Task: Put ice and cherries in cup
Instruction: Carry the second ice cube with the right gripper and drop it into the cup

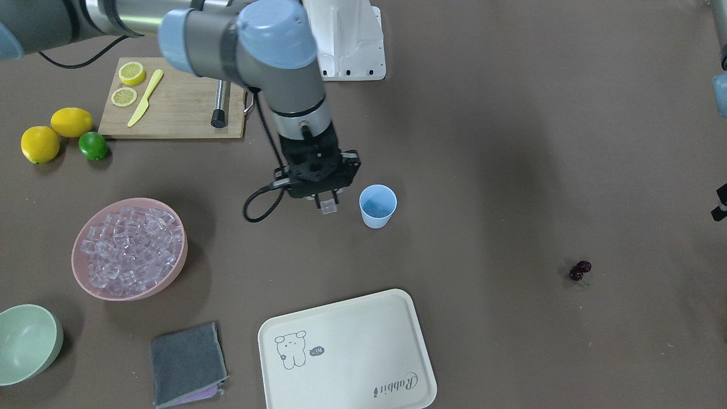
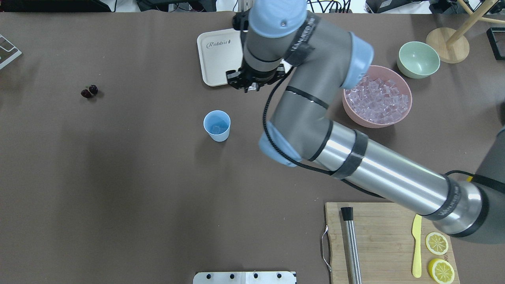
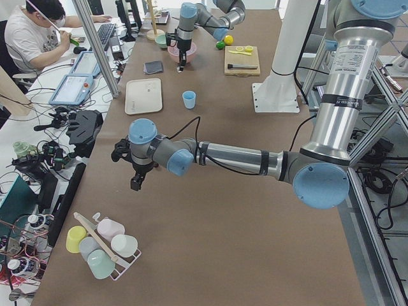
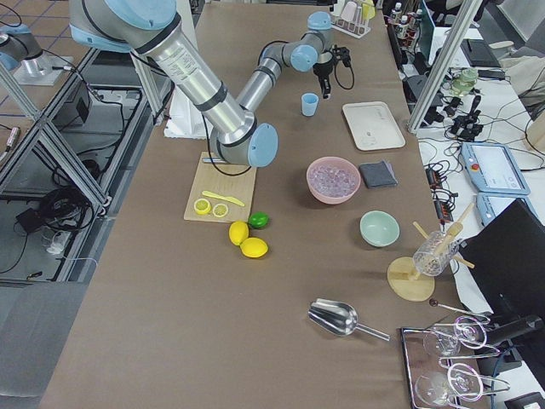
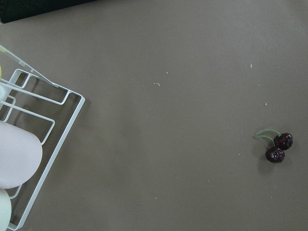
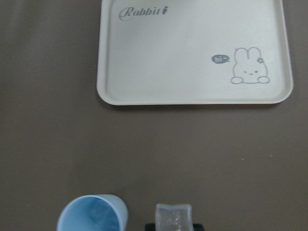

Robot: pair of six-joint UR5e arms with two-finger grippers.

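Observation:
The light blue cup (image 1: pixel 377 205) stands upright mid-table, with at least one clear cube inside it in the overhead view (image 2: pixel 217 125). My right gripper (image 1: pixel 328 205) hangs just beside the cup, between it and the pink bowl, shut on one ice cube (image 6: pixel 173 219). The ice (image 1: pixel 129 248) is heaped in the pink bowl (image 1: pixel 85 284). The cherries (image 1: pixel 580 270) lie on the bare table far from the cup, and they show at the right in the left wrist view (image 5: pixel 278 147). My left gripper (image 3: pixel 136 183) hovers near them; it is open.
A cream tray (image 1: pixel 346 352), a grey cloth (image 1: pixel 187 363) and a green bowl (image 1: pixel 25 341) lie along the operators' side. A cutting board (image 1: pixel 176 111) holds lemon slices, a knife and a muddler, with lemons and a lime (image 1: pixel 92 145) beside it. A wire cup rack (image 5: pixel 29 144) stands near my left wrist.

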